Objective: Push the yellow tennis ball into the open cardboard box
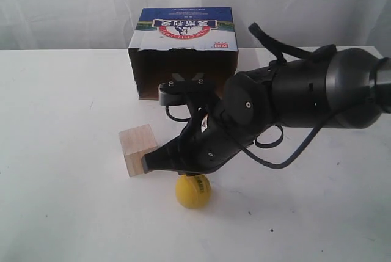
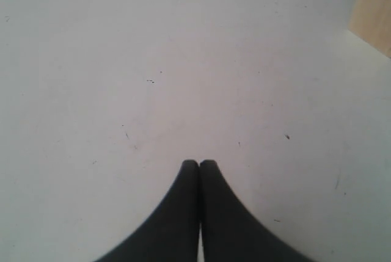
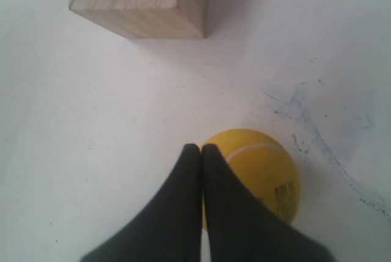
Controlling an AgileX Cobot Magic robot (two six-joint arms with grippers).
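On the white table [image 1: 61,103], the yellow tennis ball [image 1: 193,191] lies just beneath the right gripper [image 3: 200,148], its jaws pressed together, near the wooden cube [image 1: 138,149] and well apart from the open cardboard box [image 1: 183,60].

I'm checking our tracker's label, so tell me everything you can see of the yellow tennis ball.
The yellow tennis ball is small, round and fuzzy-looking, with a pale curved seam and dark printed marking on its side. It rests on the white table, apart from the wooden cube. The right gripper, jaws closed, hangs just over it; whether they touch cannot be told. The open cardboard box stands beyond the arm.
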